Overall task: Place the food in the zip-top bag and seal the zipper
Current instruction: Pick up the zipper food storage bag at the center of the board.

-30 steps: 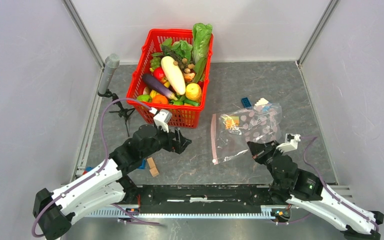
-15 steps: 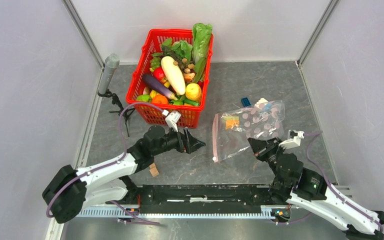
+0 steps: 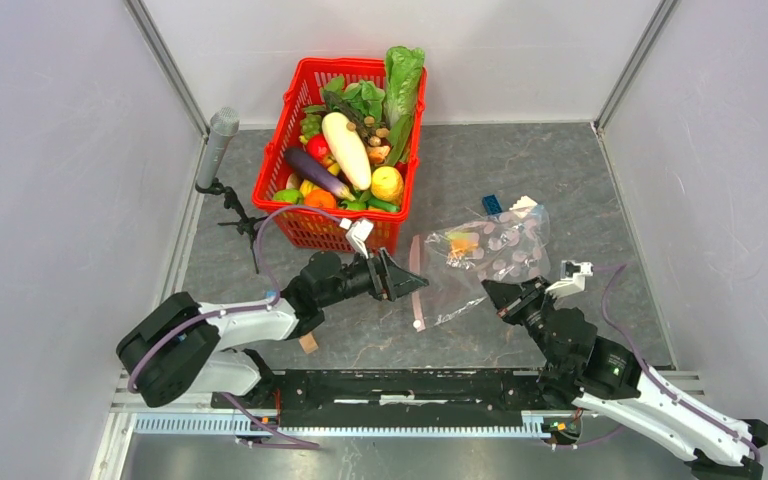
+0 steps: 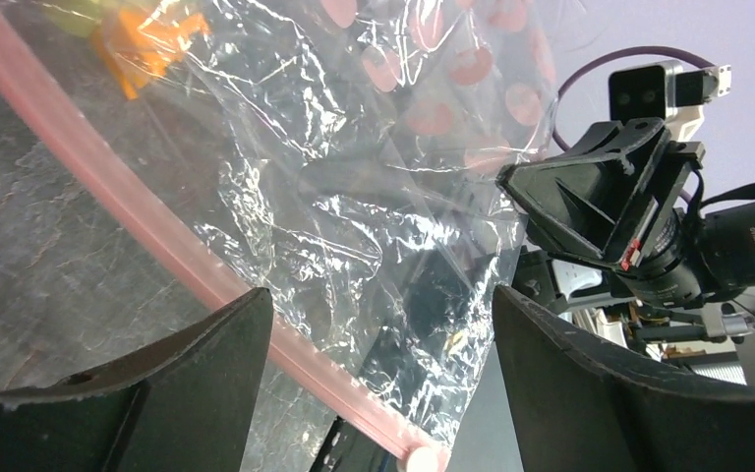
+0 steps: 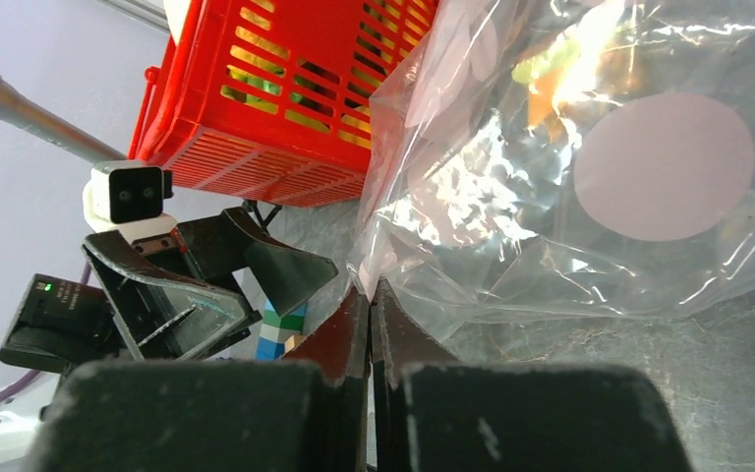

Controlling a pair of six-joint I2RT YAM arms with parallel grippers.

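The food lies in the red basket [image 3: 300, 228]: white radish [image 3: 347, 148], purple eggplant [image 3: 317, 172], yellow fruit [image 3: 387, 184], leafy greens [image 3: 402, 75]. The clear dotted zip-top bag [image 3: 490, 255] is held up off the table to the basket's right, with a small orange and green piece inside. Its pink zipper [image 3: 417, 282] faces left. My left gripper [image 3: 401, 279] is open at the zipper; in the left wrist view the zipper [image 4: 172, 246] runs between the spread fingers [image 4: 187, 383], near its slider end [image 4: 423, 458]. My right gripper [image 3: 493, 293] is shut on the bag's near edge [image 5: 393, 265].
A blue block [image 3: 492, 204] and a white block [image 3: 523, 203] lie behind the bag. Small wooden blocks [image 3: 307, 343] lie by the left arm. A microphone on a stand [image 3: 218, 140] stands left of the basket. Walls close in on three sides.
My left gripper has reached right, from below the basket to the bag's zipper. My right gripper has shifted a little left, and the bag with it.
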